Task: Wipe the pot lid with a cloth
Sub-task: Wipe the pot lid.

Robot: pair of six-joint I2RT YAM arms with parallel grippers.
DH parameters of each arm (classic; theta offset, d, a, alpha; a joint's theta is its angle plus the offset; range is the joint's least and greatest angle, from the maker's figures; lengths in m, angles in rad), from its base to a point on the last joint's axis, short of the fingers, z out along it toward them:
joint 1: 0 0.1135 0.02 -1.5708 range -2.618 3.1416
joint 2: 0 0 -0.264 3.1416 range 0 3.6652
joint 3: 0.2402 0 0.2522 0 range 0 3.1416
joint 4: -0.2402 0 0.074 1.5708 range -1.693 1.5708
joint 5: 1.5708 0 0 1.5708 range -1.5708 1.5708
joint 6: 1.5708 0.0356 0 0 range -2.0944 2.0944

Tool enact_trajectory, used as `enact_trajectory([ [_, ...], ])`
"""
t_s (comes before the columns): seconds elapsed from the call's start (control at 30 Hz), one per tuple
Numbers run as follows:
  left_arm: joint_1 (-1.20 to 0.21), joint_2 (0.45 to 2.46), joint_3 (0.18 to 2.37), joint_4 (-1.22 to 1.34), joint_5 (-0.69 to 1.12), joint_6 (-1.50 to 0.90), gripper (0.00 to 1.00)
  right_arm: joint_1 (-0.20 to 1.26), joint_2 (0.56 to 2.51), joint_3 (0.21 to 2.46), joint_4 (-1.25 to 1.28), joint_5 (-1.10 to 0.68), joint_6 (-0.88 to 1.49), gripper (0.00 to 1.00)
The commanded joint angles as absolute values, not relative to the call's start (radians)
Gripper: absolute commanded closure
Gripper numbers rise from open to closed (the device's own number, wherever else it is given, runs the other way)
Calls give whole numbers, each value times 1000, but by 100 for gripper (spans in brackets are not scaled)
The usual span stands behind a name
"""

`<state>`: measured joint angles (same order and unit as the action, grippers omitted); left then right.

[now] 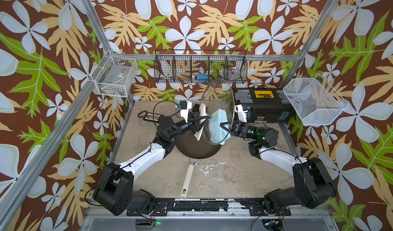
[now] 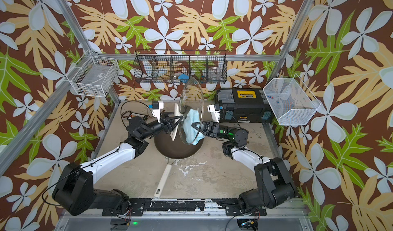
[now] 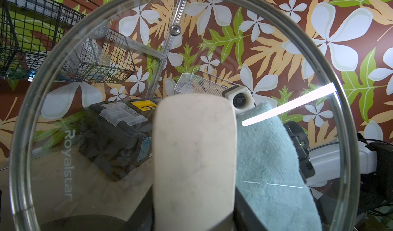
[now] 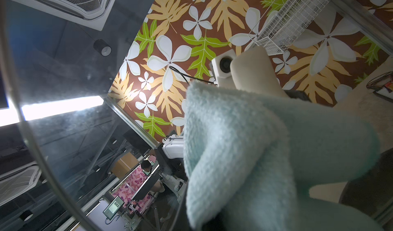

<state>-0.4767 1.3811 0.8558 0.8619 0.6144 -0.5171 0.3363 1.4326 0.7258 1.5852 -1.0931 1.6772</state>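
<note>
Pot lid [image 1: 215, 96]: clear glass, metal-rimmed, upright above the frying pan [image 1: 197, 150]; we see the left fingers [image 1: 201, 119] clamped on its cream handle [image 1: 203, 111].
Cloth [image 1: 218, 123]: light blue terry, pinched by the right fingers [image 1: 225, 125], against the glass's handle-free face.

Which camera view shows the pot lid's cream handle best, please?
The left wrist view: the handle fills the centre, close and face-on. Both top views show it edge-on, a thin strip. The right wrist view shows only its end beyond the cloth.
</note>
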Motion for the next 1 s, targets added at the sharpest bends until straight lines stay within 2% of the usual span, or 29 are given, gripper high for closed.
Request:
enact_trajectory([
  [0.0,-472,1368,859,1005,575,-492,100,308,1404,727,1819,-1084,1705,100],
  [0.27,-472,1394,859,1044,628,-542,100,257,1423,811,1819,-1070,1721,100],
  [0.97,-472,1428,889,1063,696,-578,100,256,1780,1235,1819,-1076,1723,100],
])
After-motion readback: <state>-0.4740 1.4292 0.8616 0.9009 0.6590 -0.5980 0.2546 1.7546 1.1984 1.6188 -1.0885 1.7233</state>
